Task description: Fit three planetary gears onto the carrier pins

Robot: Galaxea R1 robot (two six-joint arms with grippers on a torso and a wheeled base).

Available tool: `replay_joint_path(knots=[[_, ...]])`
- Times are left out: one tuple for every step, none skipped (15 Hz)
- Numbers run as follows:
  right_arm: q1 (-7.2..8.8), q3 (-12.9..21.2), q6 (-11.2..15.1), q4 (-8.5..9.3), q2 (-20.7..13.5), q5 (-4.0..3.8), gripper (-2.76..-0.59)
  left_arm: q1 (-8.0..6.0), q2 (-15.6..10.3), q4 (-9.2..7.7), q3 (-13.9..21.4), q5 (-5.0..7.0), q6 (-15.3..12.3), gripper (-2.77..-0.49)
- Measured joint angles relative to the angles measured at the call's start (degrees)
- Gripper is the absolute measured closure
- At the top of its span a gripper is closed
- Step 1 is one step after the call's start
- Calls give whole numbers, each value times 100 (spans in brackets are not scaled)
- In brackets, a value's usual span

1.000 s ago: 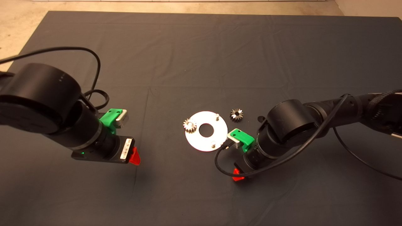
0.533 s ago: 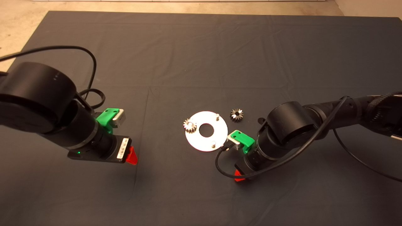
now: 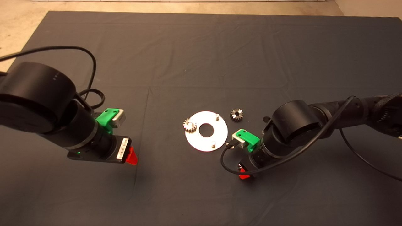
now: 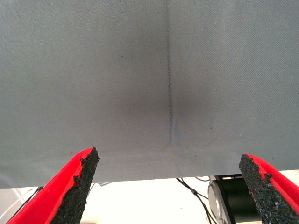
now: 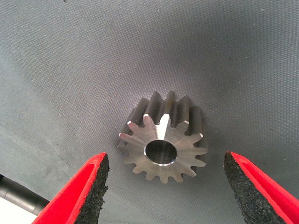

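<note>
**Right pincer over the third gear**

Since a second ago my right arm has slid a little to the right and nearer the front edge, away from the disc (image 3: 206, 131); my left arm has drawn back slightly to the left. My right pincer (image 5: 166, 186) hangs with its fingers spread wide, gripping nothing, and a planetary gear (image 5: 163, 139) lies flat on the mat (image 3: 201, 56) between the pads, touching neither. In the head view this gear is hidden under my wrist. My left pincer (image 4: 170, 186) is also wide open and empty, over bare mat well left of the disc.

One gear (image 3: 189, 125) sits on a carrier pin at the disc's left rim. Two more pins stand bare: one (image 3: 217, 116) at the far right of the disc, one (image 3: 213, 144) at its near side. Another gear (image 3: 236, 114) lies on the mat just right of the disc.

The dark cloth covers the worktop, creased with fold lines; beyond its far edge a pale floor (image 3: 19, 18) shows.
</note>
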Motion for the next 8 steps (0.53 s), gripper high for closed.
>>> replay_joint_path(knots=[[1, 0, -1, 0, 0, -1, -175, 0, -4, 0, 0, 0, 0, -218], [0, 0, 0, 0, 0, 2, -168, 0, -24, 0, 0, 0, 2, -218], [0, 0, 0, 0, -2, -1, -167, 0, -33, 0, 0, 5, 1, -218], [1, 0, 0, 0, 0, 2, -167, 0, -30, 0, 5, 0, 2, -218], [0, 0, 0, 0, 0, -1, -167, 0, -31, -4, 16, 0, 2, -218], [1, 0, 0, 0, 0, -1, -167, 0, -30, -9, 27, 0, 2, -218], [1, 0, 0, 0, 0, -1, -167, 0, -32, -12, 33, 0, 2, -218], [0, 0, 0, 0, 2, 2, -160, 0, -33, -15, 33, 0, 2, -218]])
